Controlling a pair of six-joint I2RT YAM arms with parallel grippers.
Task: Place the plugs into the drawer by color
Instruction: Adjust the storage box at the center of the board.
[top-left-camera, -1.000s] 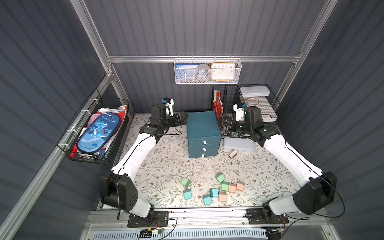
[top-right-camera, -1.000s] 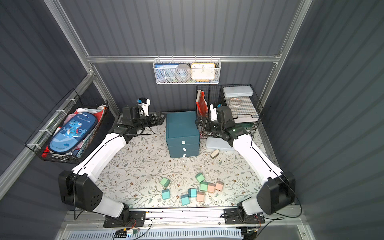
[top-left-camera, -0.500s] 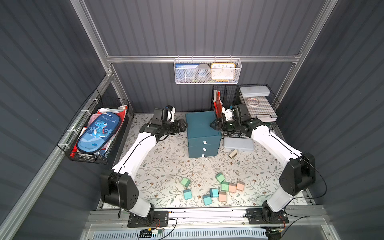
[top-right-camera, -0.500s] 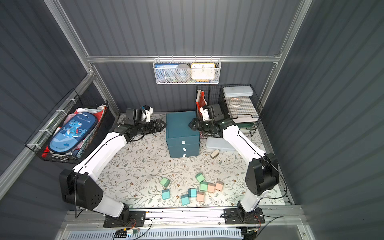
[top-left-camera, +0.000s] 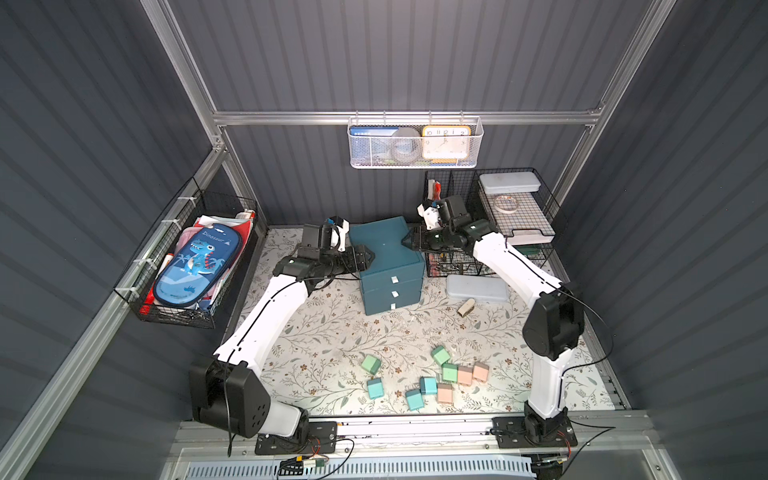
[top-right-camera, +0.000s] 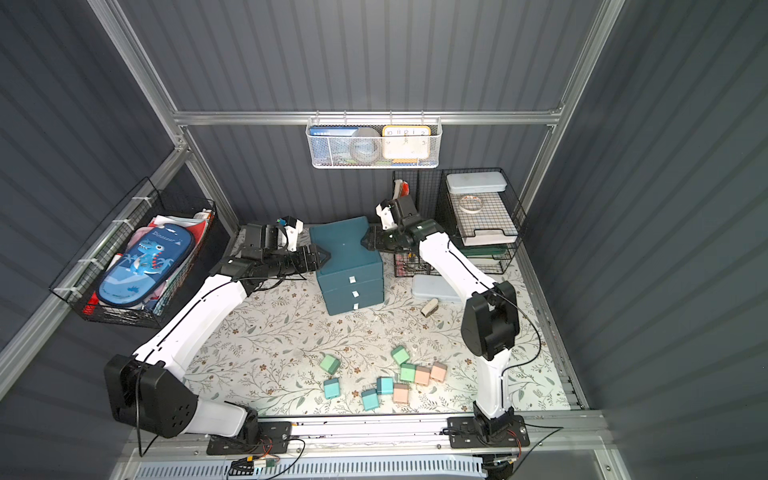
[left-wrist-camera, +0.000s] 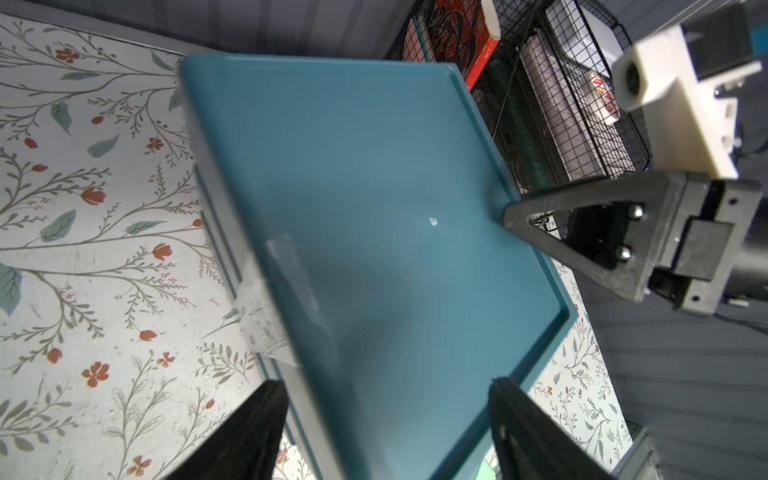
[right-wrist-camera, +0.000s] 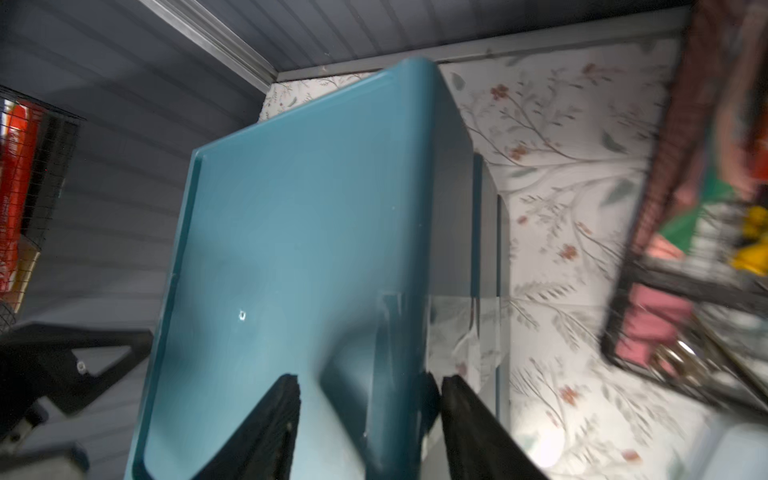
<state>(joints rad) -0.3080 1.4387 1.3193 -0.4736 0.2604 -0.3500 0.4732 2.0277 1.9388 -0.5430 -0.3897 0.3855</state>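
The drawer (top-left-camera: 384, 245) (top-right-camera: 349, 249), a dark teal cabinet with three white pull tabs, stands at the back of the floral mat. My left gripper (top-left-camera: 368, 257) (left-wrist-camera: 384, 382) is at its left top edge, jaws apart astride a corner of the teal top (left-wrist-camera: 374, 187). My right gripper (top-left-camera: 407, 241) (right-wrist-camera: 370, 380) is at the right top edge. One finger lies over the top (right-wrist-camera: 311, 208) and the other beside the wall. Neither holds a plug. Several plugs lie near the front: mint green (top-left-camera: 371, 365), blue-teal (top-left-camera: 375, 388), peach (top-left-camera: 465, 375).
A flat pale grey-blue case (top-left-camera: 478, 287) and a small tan cylinder (top-left-camera: 466, 307) lie right of the cabinet. A black wire rack (top-left-camera: 490, 232) stands close behind my right arm. A wall basket holding a dinosaur pencil case (top-left-camera: 195, 262) hangs at the left.
The right gripper has swung inward from beside the cabinet onto its top edge, and the cabinet has shifted left towards the left one. Both pairs of jaws have narrowed, the right more than the left.
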